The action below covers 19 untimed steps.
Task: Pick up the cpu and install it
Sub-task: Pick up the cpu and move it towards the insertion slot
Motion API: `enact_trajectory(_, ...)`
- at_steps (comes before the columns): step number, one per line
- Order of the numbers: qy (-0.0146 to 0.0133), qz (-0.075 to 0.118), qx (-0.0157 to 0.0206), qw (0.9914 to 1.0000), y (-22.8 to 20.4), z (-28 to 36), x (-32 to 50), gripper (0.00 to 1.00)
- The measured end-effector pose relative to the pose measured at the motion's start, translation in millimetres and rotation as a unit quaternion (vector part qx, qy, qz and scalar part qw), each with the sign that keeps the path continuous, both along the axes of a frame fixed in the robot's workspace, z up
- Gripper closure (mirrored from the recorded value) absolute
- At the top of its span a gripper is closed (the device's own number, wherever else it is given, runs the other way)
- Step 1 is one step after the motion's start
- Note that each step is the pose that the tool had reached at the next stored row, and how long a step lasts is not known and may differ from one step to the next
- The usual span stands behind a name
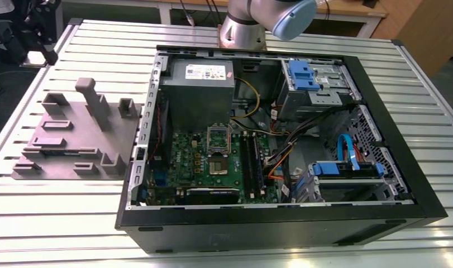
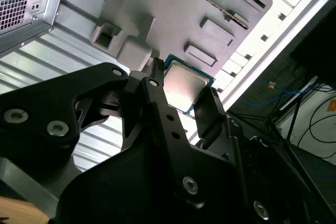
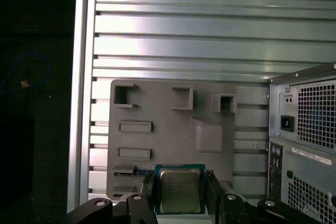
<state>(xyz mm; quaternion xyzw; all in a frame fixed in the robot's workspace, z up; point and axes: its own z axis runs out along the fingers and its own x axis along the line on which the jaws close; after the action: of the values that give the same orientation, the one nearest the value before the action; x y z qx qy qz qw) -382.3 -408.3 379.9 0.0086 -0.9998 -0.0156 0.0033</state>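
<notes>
The cpu (image 3: 180, 190) is a small square chip with a silver-grey top and a thin green-blue rim. My gripper (image 3: 180, 196) is shut on it, one black finger (image 3: 149, 191) on each side. In the second wrist view the cpu (image 2: 185, 86) sits between the same black fingers (image 2: 157, 85) of the gripper (image 2: 184, 97). It hangs well above the grey holder plate (image 3: 173, 129). In the exterior view the motherboard's socket (image 1: 219, 166) lies inside the open computer case (image 1: 279, 218), with its silver frame (image 1: 217, 138) raised beside it.
The grey holder plate (image 1: 77, 137) with raised blocks lies on the slatted metal table (image 1: 62, 223), at the exterior view's left of the case. A grey power-supply box (image 1: 200, 84), cables and blue drive bays (image 1: 346, 170) crowd the case. The arm (image 1: 263, 22) stands behind it.
</notes>
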Motion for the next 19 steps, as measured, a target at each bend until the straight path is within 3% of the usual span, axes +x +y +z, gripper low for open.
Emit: enact_trajectory(19, 0.0, 0.0, 0.0, 1.0, 0.0, 0.0, 8.4, 0.53)
